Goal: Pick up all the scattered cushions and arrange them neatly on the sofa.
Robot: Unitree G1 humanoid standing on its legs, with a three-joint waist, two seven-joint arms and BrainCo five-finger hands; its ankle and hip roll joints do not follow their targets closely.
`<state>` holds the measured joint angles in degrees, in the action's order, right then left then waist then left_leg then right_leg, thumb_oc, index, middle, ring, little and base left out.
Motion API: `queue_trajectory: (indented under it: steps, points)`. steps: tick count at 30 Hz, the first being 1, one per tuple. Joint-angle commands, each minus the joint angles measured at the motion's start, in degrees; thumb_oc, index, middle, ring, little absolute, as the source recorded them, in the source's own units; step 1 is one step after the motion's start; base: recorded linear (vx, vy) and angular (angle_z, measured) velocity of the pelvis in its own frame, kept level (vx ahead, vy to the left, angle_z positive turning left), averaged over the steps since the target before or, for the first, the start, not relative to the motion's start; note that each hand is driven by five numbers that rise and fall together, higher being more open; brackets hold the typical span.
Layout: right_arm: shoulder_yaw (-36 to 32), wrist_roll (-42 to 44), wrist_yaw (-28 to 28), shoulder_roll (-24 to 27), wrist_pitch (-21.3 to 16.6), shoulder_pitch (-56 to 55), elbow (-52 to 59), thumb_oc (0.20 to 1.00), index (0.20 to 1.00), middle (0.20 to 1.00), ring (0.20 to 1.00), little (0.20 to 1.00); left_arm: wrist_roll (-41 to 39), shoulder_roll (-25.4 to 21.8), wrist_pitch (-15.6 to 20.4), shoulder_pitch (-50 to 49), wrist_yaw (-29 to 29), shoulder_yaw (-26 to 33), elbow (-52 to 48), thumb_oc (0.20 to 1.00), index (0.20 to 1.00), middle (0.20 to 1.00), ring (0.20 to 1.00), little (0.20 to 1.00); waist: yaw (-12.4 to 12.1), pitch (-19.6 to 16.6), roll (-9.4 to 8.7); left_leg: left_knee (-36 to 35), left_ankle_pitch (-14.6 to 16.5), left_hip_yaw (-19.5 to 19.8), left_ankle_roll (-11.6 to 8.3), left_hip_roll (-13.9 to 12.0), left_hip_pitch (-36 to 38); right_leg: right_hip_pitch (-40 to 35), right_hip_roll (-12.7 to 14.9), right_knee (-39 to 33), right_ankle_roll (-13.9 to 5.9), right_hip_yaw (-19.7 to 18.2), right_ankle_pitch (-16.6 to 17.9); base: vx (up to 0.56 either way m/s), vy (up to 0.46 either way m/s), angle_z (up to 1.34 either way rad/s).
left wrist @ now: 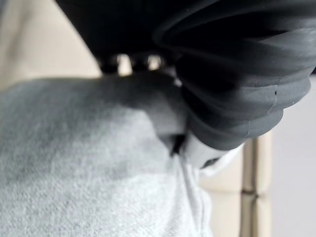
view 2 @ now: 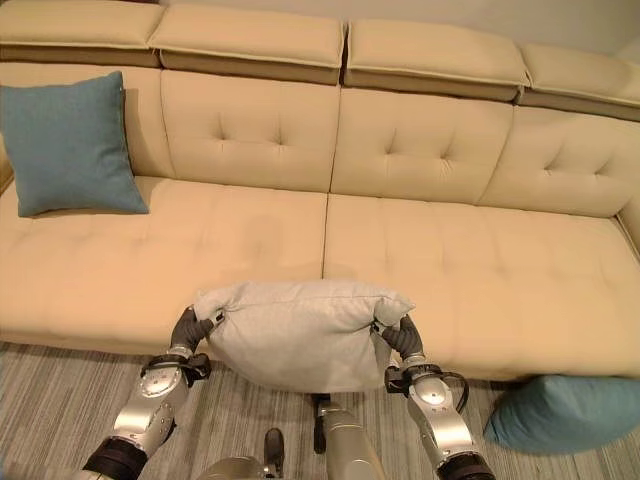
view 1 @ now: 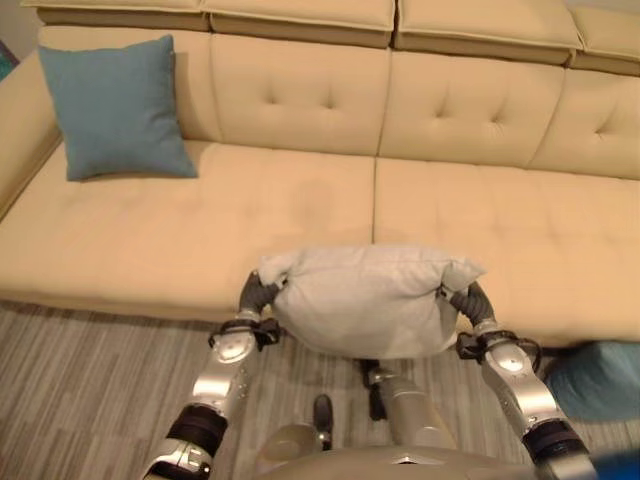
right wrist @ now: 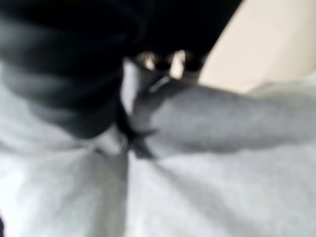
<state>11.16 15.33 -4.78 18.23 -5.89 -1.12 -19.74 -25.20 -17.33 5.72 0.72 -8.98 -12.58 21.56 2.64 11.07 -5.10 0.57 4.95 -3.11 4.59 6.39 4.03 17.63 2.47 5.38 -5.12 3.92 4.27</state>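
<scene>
Count: three cushions. One pale grey cushion (view 2: pixel 300 335), lower centre. Two teal cushions: one (view 2: pixel 68 143) upper left, one (view 2: pixel 565 412) lower right. One beige sofa (view 2: pixel 450 240).

Both forearms are silver-grey metal with black bands. Each hand, left hand (view 1: pixel 258 293) and right hand (view 1: pixel 472 298), wears a dark ribbed cover.

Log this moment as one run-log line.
grey cushion held between left hand and right hand | one teal cushion on sofa | other teal cushion on floor
</scene>
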Motion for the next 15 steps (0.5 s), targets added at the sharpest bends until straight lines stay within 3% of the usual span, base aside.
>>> queue_trajectory:
  steps: [1,2,4,7,9,10,13,15]
  points:
    - [-3.97,0.68,1.13,0.7,-4.95,2.66,5.0,0.2,0.2,0.2,0.2,0.2,0.4,0.55,4.15,1.56,2.97,-1.58,-5.43,0.2,0.2,0.2,0.2,0.2,0.59,-4.72,1.03,12.77,-1.2,1.73,-7.19,-2.46,-3.16,-8.63,-2.15,-4.43,-1.34,-0.63,0.68,0.29,-0.097,0.22]
    - [-3.97,0.68,1.13,0.72,-4.95,2.65,5.01,0.2,0.2,0.2,0.2,0.2,0.4,0.57,4.14,1.54,2.97,-1.58,-5.44,0.2,0.2,0.2,0.2,0.2,0.69,-4.71,1.11,13.12,-1.01,1.85,-7.24,-2.54,-3.32,-8.7,-2.2,-4.5,-1.31,-0.5,0.71,0.12,-0.075,0.58]
    - [-4.46,1.39,0.6,1.14,-5.18,2.04,5.54,0.2,0.2,0.2,0.2,0.2,0.22,0.74,3.92,2.38,3.47,-2.53,-4.94,0.2,0.2,0.2,0.2,0.2,1.02,-3.97,0.34,23.01,-4.22,-0.17,-9.04,-5.11,-8.28,-11.06,-1.76,-4.96,0.23,-0.63,0.02,0.09,-0.109,0.82]
    - [-4.31,0.77,-0.1,1.96,-4.81,2.07,5.66,0.2,0.2,0.2,0.2,0.2,-0.21,1.38,3.55,2.98,3.01,-2.78,-4.54,0.2,0.2,0.2,0.2,0.2,0.46,-3.27,-0.19,27.77,-4.19,-0.52,-8.18,-6.16,-12.49,-13.52,-1.79,-5.81,1.51,0.06,-1.43,0.13,-0.097,0.17]
    - [-4.57,1.5,-0.31,1.51,-4.77,1.94,5.31,0.2,0.2,0.2,0.2,0.2,0.01,1.47,3.43,3.83,2.35,-2.73,-3.78,0.2,0.2,0.2,0.2,0.2,0.18,-3.78,-0.14,16.3,-2.18,0.4,-7.13,-7.16,-13.36,-14.74,-1.6,-6.73,0.71,-0.31,-2.46,0.19,0.012,0.04]
    - [-4.56,1.51,-0.3,1.52,-4.78,1.92,5.31,0.2,0.2,0.2,0.2,0.2,0.01,1.48,3.44,3.82,2.35,-2.74,-3.77,0.2,0.2,0.2,0.2,0.2,0.13,-3.62,-0.23,15.79,-2.34,0.34,-7.1,-7.06,-12.85,-15.03,-1.5,-6.82,0.68,-0.36,-2.5,0.14,0.051,0.16]
    - [-4.17,0.33,-0.91,1.56,-4.86,2.19,4.33,0.2,0.2,0.2,0.2,0.2,0.37,1.51,3.61,3.56,1.78,-2.63,-4.52,0.2,0.2,0.2,0.2,0.2,-1.16,-3.83,1.53,3.53,-9.04,5.5,-8.27,-6.8,-13.55,-16.26,-2.96,-6.87,0.4,-2.08,-3.76,0.2,0.107,-0.17]
    - [-4.13,0.22,-0.07,1.54,-4.49,2.31,4.36,0.2,0.2,0.2,0.2,0.2,0.11,1.54,3.59,3.21,1.99,-2.37,-4.74,0.2,0.2,0.2,0.2,0.2,-1.03,-4.13,1.75,2.71,-8.24,5.41,-8.22,-6.54,-12.23,-16.4,-2.59,-6.16,0.42,-2.55,-4.57,0.15,0.159,-0.47]
